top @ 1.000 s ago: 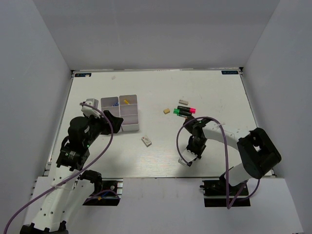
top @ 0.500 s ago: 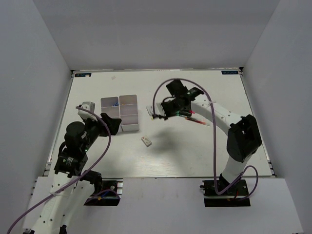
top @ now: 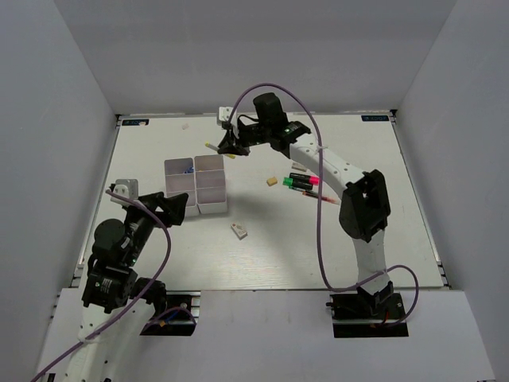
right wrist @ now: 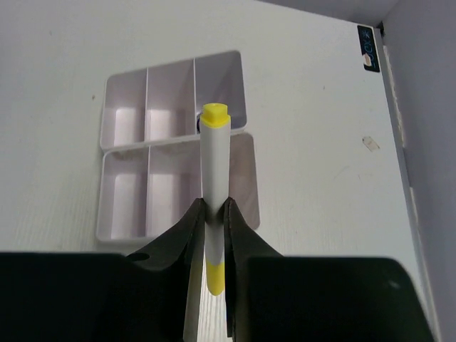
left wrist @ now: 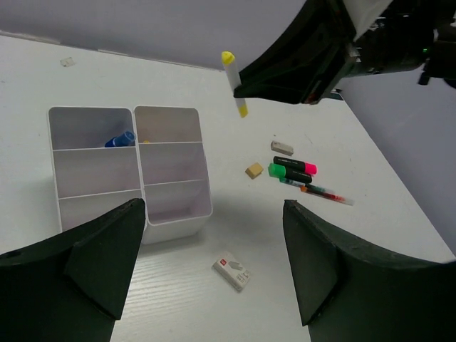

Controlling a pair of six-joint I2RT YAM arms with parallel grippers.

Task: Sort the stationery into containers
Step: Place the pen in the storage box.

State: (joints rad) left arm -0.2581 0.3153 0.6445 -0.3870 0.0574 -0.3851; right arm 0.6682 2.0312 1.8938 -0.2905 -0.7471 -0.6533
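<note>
Mid-delivery, by the look of it. Gripping a white pen [right wrist: 213,167] with yellow ends in the right fingers [right wrist: 198,224], clenched on its barrel, held in the air above the far end of the tray [top: 212,210] and clear of the tabletop [top: 270,255]. Keeping the left fingers [top: 176,205] spread wide and empty, high beside the tray's near corner.

Next, probably: choosing a compartment, bearing in mind a blue item [left wrist: 120,138] in one far cell. Then lowering and tilting the pen to fit the short cell before letting go.

Yet to sort, out to the right of the tray: two highlighters [top: 302,181], a red pen [top: 326,199], two erasers [top: 271,181].
</note>
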